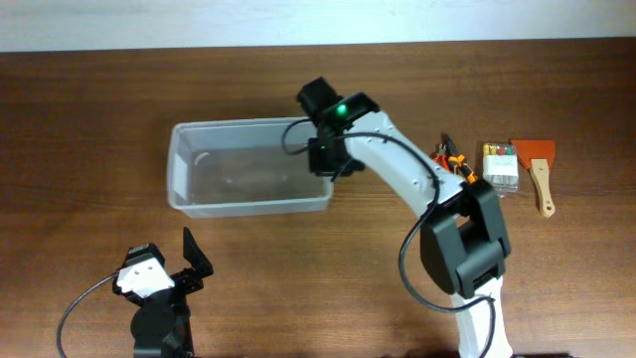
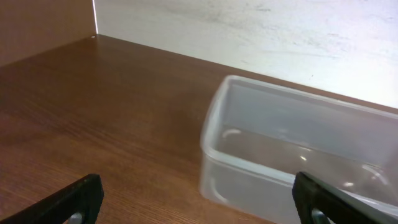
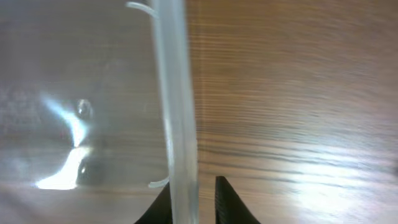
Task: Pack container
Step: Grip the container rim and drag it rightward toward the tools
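The container (image 1: 248, 206) is a clear rectangular bin on the wooden table, left of centre, and nothing shows inside it. My right gripper (image 1: 326, 164) is at its right end wall. In the right wrist view the rim (image 3: 177, 93) runs between my right gripper's fingers (image 3: 193, 199), one inside and one outside, closed narrowly on the wall. My left gripper (image 1: 169, 261) is open and empty near the table's front left. In the left wrist view it (image 2: 196, 202) faces the container's near corner (image 2: 249, 180) from a short way off.
At the right of the table lie orange-handled pliers (image 1: 452, 159), a small clear box of coloured bits (image 1: 500, 166) and a scraper with a wooden handle (image 1: 539, 174). The right arm reaches across the table between them and the container.
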Robot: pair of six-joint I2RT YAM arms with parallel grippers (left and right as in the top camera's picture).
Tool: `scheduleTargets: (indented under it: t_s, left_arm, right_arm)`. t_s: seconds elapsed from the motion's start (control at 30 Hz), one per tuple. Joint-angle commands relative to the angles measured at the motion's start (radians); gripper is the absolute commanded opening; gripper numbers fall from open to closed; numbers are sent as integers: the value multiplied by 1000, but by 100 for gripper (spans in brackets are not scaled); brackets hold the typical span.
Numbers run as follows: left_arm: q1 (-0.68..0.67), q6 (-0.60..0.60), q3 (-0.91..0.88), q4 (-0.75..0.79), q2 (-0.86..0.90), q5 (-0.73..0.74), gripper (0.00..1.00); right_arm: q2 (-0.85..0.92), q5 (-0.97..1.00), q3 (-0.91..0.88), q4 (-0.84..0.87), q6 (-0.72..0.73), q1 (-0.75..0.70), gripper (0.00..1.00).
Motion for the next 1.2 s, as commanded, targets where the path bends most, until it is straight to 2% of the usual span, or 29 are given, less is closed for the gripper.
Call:
scheduleTargets:
  t_s: [0.0, 0.2, 0.3, 0.53, 0.63, 0.77, 0.83, 0.9, 1.03, 1.17]
  left_arm:
    - [-4, 9, -4, -1, -5, -4, 99]
    - [-4, 9, -4, -1, -5, -4, 99]
    - [-4, 9, -4, -1, -5, -4, 99]
    - [-4, 9, -4, -1, -5, -4, 99]
    - [-4, 9, -4, -1, -5, -4, 99]
    - [-4, 9, -4, -1, -5, -4, 99]
    - [-4, 9, -4, -1, -5, -4, 99]
    - [-4, 9, -4, -1, -5, -4, 99]
    - [-4, 9, -4, -1, -5, -4, 99]
    - [-4, 9, -4, -1, -5, -4, 99]
  right_arm:
    - [15, 50, 3, -41, -35, -90, 15]
    - [15, 50, 3, -101, -186, -167, 17]
    - [15, 49, 3, -126, -204, -195, 17]
    - [15, 42, 3, -216, -95, -197, 14]
    - [15, 40, 3, -239, 2, -192, 8]
    - [15, -47, 2, -240, 40, -192, 7]
    - [15, -74, 2, -240, 40, -192, 8]
    - [15, -68, 2, -236, 40, -192, 21]
    - [15, 6, 2, -224, 38, -193, 21]
    - [15, 105, 2, -208, -28, -193, 22]
